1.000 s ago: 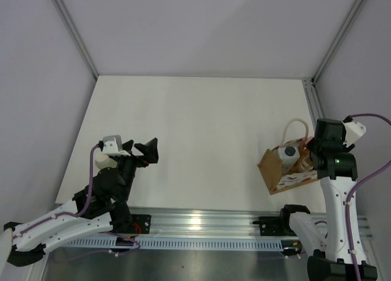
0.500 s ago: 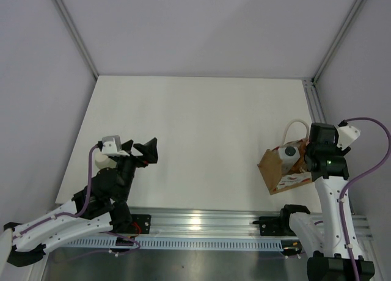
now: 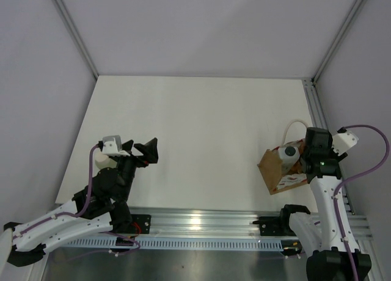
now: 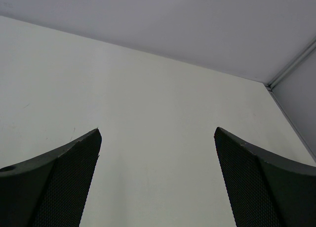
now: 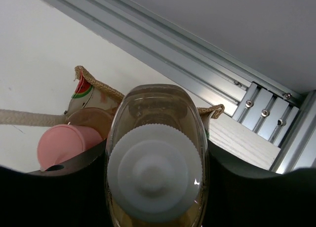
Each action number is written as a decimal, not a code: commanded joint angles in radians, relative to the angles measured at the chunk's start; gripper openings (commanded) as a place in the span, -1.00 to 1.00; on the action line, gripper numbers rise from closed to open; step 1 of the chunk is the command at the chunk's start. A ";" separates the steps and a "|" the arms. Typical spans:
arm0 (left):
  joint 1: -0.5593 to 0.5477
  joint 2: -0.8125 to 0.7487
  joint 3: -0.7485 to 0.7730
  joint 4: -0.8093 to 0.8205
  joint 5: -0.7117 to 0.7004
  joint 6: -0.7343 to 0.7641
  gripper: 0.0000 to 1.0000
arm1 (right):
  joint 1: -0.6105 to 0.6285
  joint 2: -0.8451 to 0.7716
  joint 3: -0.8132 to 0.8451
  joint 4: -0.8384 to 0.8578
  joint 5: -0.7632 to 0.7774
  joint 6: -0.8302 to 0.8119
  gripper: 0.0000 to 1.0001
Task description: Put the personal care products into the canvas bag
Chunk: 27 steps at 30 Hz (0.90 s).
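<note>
The canvas bag [image 3: 282, 174] stands at the table's right edge, mouth up, with its cream handle [image 3: 294, 127] behind it. My right gripper [image 3: 310, 162] is over the bag and shut on the slim amber bottle with the white cap [image 5: 155, 175], held cap toward the camera between the fingers [image 5: 69, 168] at the bag's mouth. The pink cap of the orange bottle [image 5: 66, 144] shows inside the bag rim [image 5: 98, 86]. A pale bottle with a dark top [image 3: 288, 153] also stands in the bag. My left gripper [image 3: 149, 149] is open and empty over bare table [image 4: 158, 177].
An aluminium rail [image 5: 197, 74] runs along the table edge just beyond the bag. The enclosure's right wall and corner post [image 3: 314, 82] stand close to the right arm. The bag's rope handle [image 5: 29, 117] sticks up at the back of the bag.
My right wrist has moved toward the near edge and lower over the bag with the amber bottle. The left arm has not moved.
</note>
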 commanded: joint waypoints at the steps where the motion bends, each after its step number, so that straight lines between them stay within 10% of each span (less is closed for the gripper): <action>1: -0.008 0.008 -0.002 0.030 0.013 -0.006 0.99 | -0.009 -0.013 -0.010 0.161 0.072 0.061 -0.23; 11: -0.006 0.026 0.004 0.030 -0.004 -0.003 0.99 | -0.022 0.010 -0.023 0.168 0.075 0.055 0.43; 20: -0.008 0.028 -0.001 0.034 -0.004 -0.001 0.99 | -0.029 -0.030 0.026 0.137 0.036 0.043 0.52; 27: -0.008 0.043 0.002 0.040 0.013 0.011 0.99 | -0.029 -0.080 0.244 0.082 -0.364 -0.148 0.52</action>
